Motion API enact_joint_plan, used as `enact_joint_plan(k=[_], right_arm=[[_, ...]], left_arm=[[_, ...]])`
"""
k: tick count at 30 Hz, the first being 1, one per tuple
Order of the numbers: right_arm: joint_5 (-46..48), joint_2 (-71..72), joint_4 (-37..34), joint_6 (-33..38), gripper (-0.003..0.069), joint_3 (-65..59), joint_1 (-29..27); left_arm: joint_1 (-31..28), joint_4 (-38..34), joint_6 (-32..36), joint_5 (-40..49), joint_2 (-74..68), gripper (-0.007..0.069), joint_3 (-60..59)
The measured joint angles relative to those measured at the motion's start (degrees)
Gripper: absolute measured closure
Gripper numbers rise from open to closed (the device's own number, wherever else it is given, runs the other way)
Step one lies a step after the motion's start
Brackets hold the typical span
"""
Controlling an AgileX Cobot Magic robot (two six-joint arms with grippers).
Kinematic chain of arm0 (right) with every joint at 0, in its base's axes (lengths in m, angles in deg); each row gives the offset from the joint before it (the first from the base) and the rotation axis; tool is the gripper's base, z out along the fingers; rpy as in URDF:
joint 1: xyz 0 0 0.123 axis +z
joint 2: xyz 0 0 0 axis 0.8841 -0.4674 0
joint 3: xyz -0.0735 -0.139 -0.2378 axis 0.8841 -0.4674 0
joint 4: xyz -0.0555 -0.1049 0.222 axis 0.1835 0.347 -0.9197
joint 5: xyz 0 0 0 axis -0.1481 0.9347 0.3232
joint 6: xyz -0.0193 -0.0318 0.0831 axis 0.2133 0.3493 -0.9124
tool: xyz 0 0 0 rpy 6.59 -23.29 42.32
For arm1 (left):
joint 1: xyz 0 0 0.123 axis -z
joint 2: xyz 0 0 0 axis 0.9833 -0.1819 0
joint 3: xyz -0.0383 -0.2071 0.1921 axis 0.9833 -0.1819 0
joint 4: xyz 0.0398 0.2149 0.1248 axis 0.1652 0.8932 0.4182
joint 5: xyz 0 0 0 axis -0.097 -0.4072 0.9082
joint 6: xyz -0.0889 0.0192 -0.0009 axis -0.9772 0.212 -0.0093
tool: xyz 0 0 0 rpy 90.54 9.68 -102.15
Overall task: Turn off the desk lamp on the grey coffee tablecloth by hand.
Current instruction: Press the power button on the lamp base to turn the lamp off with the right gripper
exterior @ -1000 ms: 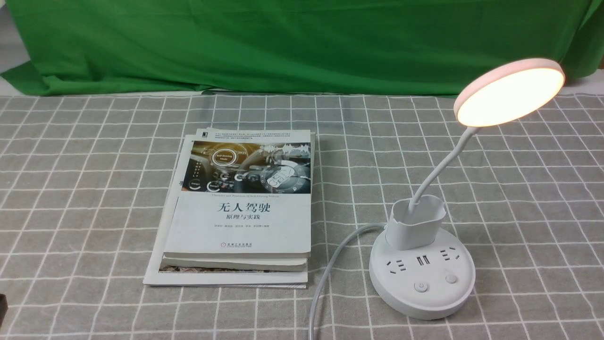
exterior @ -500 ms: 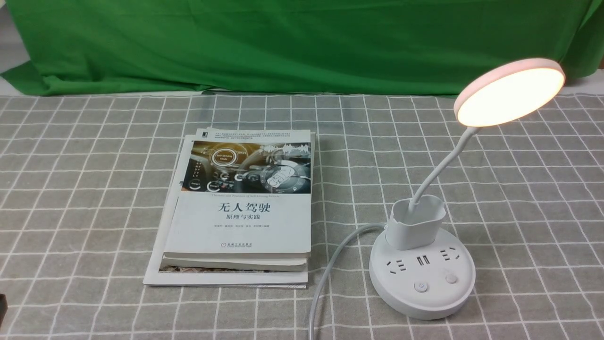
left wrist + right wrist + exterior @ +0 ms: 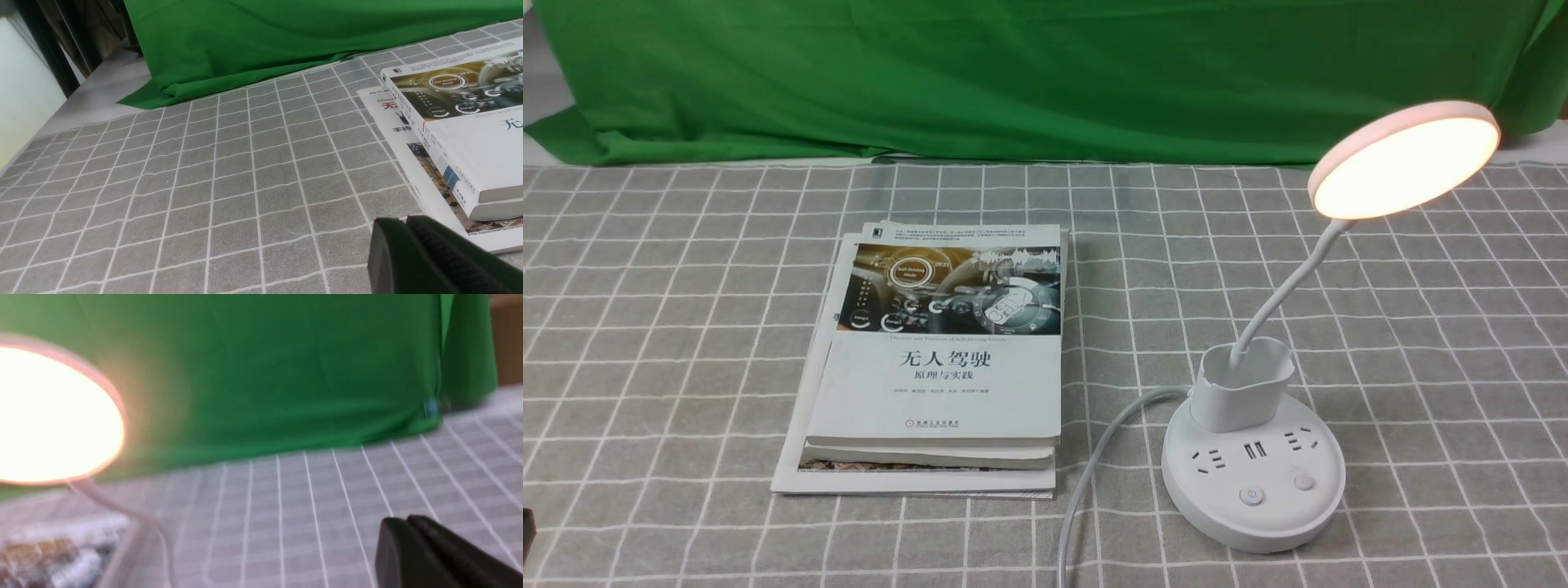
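One lit desk lamp [image 3: 1243,394] and three stacked books [image 3: 939,384] lay ahead of the jaws. Its neck stood roughly upright, disc tilted downward. Both the left gripper [image 3: 406,222] and right gripper [image 3: 406,522] were pressed together.

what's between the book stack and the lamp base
In the front view, only the white cord of the desk lamp crosses that gap, lying on the grey coffee tablecloth; otherwise bare.

The top book [image 3: 939,384] has "无人驾驶" on its cover, with "原理与实践" printed just beneath.
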Motion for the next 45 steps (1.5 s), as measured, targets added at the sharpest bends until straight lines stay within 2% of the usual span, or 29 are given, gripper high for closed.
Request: enact_joint_plan(k=[9,19,22,28,35,45], right_arm=[[0.4,-11.8,0.0,0.5,0.061,0.1,0.0],[-0.4,-15.5,0.0,0.0,0.061,0.1,0.0],[1.3,-16.4,0.0,0.0,0.061,0.2,0.0],[12.2,-19.6,0.0,0.8,0.0627,0.3,0.0],[15.1,-20.7,-0.7,1.6,0.0624,1.8,0.0],[25.2,-24.6,-1.3,7.9,0.0624,10.4,0.0]], left_arm=[[0.0,0.0,0.0,0.0,0.0,0.0604,0.0],[0.0,0.0,0.0,0.0,0.0,0.0604,0.0],[0.0,0.0,0.0,0.0,0.0,0.0604,0.0],[0.0,0.0,0.0,0.0,0.0,0.0604,0.0],[0.0,0.0,0.0,0.0,0.0,0.0604,0.0],[0.0,0.0,0.0,0.0,0.0,0.0604,0.0]])
